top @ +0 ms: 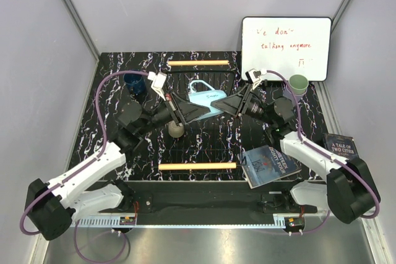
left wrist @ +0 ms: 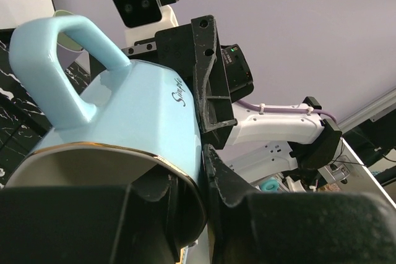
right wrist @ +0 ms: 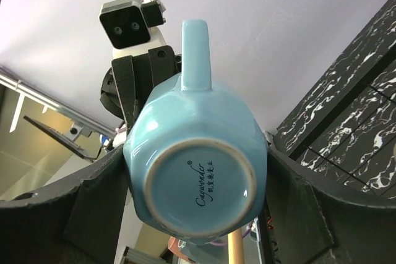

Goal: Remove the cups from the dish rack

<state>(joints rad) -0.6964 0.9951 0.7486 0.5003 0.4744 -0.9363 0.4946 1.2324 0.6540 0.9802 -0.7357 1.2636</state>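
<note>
Left end effector (left wrist: 197,199) pinches the rim wall of the light blue mug (top: 207,98), one finger inside and one outside. Right end effector (right wrist: 195,180) stands wide, its fingers pressed against opposite sides of the mug's body, with the base facing its camera. The mug hangs on its side above the dish rack (top: 204,143). A beige cup (top: 176,129) sits in the rack under the left arm. On the tabletop (top: 111,66), the dark navy mug (top: 134,83) stands left of the rack. The pale green tumbler (top: 299,83) stands to the right, by the whiteboard (top: 286,47).
</note>
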